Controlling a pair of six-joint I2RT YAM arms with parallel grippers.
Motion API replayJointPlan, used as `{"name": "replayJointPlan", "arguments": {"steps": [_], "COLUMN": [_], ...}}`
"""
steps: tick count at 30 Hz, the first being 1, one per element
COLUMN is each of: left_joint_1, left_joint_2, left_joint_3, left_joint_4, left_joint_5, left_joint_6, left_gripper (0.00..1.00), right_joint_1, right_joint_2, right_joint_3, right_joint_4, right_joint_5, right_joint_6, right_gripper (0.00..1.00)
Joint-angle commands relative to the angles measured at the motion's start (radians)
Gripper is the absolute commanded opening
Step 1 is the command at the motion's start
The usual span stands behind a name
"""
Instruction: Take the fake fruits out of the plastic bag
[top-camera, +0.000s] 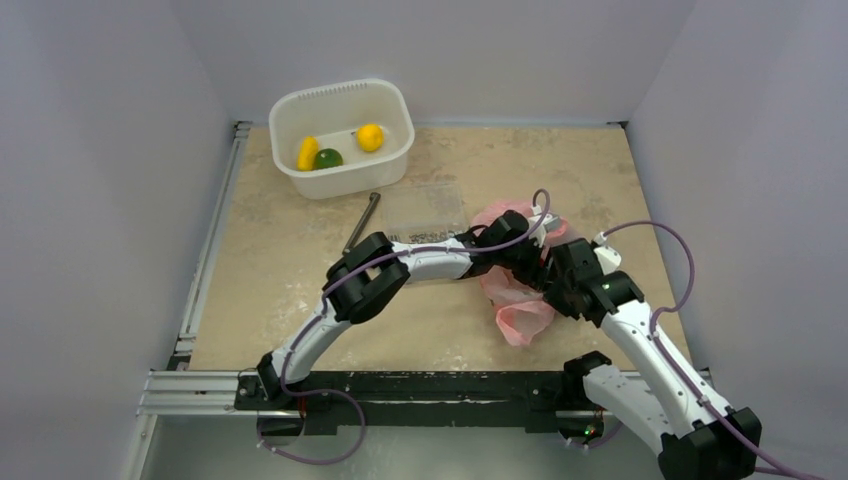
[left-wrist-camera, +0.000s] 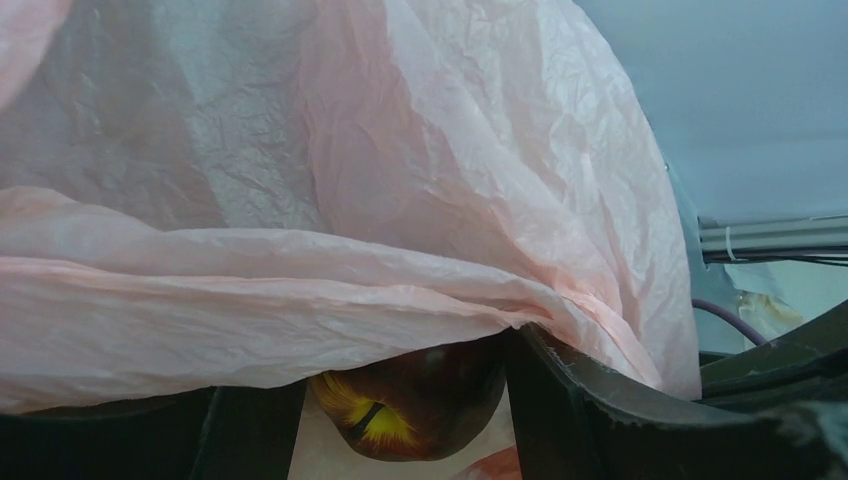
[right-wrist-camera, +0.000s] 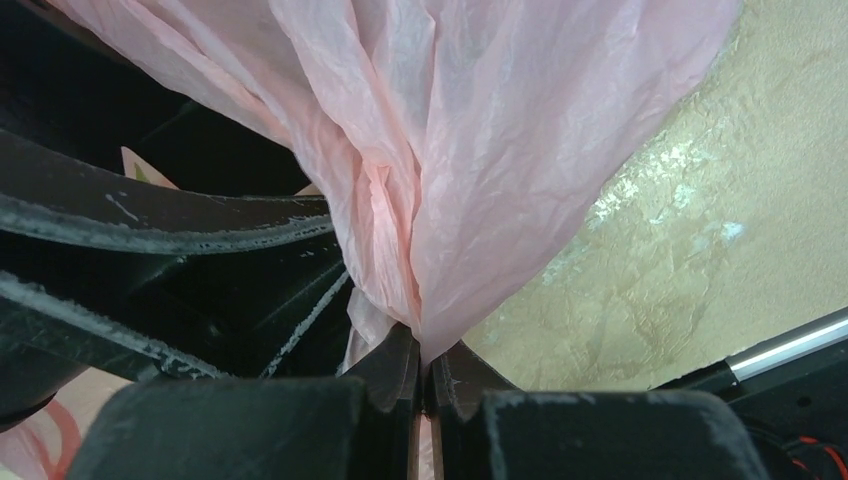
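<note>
- Pink film catches the eye from above: the plastic bag (top-camera: 520, 300) lies crumpled on the table's right half, nearer the near edge than the far one. Its long axis runs roughly from far edge to near edge. The left arm (top-camera: 400, 262) reaches into it from the left-edge side, so I judge the mouth faces that way. The right arm (top-camera: 640, 330) meets it from the near-right corner.
- By the far-left corner the white tub (top-camera: 395, 105) holds a yellow banana (top-camera: 307, 153), a green lime (top-camera: 328, 158) and a round yellow fruit (top-camera: 370, 137), so the emptying looks well under way.
- Left wrist view: film hangs like a tent over the left gripper (left-wrist-camera: 405, 445). Its fingers (left-wrist-camera: 600, 420) stand apart on either side of a dark red fruit (left-wrist-camera: 410, 405) inside the bag. They sit close against it, yet I cannot tell whether they clamp it. The fruit is rounded, with no clear long axis, and its yellow patch faces the camera.
- Right wrist view: the right gripper (right-wrist-camera: 425, 385) is clenched on a gathered fold of the bag, holding the film up off the table.
- The step in hand, as I read it, is seizing the red fruit. The next move calls for a firm close on the fruit alone, with no film pinched. After that comes a draw out through the mouth toward the tub, with the right side anchoring the bag.
</note>
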Motion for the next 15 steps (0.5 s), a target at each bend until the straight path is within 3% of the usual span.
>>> {"name": "replayJointPlan", "arguments": {"steps": [1,5,8,13,15], "left_joint_1": [0.002,0.012,0.027,0.064,0.077], "left_joint_2": [0.01,-0.027,-0.073,-0.18,-0.204], "left_joint_3": [-0.041,-0.032,-0.04,-0.103,-0.102], "left_joint_4": [-0.019,-0.048,-0.072,-0.075,-0.109], "left_joint_5": [0.031,-0.012,-0.047,-0.097,-0.105], "left_joint_6": [-0.003,0.031,0.061,0.079,0.089], "left_gripper": [0.51,0.3,0.25,0.02,0.0], "right_joint_1": [0.003,0.003,0.003,0.003,0.003], "right_joint_2": [-0.025,-0.032,-0.035,-0.031,-0.022], "right_joint_3": [-0.002,-0.004,-0.01,-0.031,-0.036], "right_joint_4": [-0.01,-0.016,-0.012,0.013,0.016], "right_joint_5": [0.005,0.012,0.011,0.011,0.012], "right_joint_6": [0.024,0.023,0.025,0.017,0.022], "right_gripper": [0.0,0.0,0.0,0.0,0.0]}}
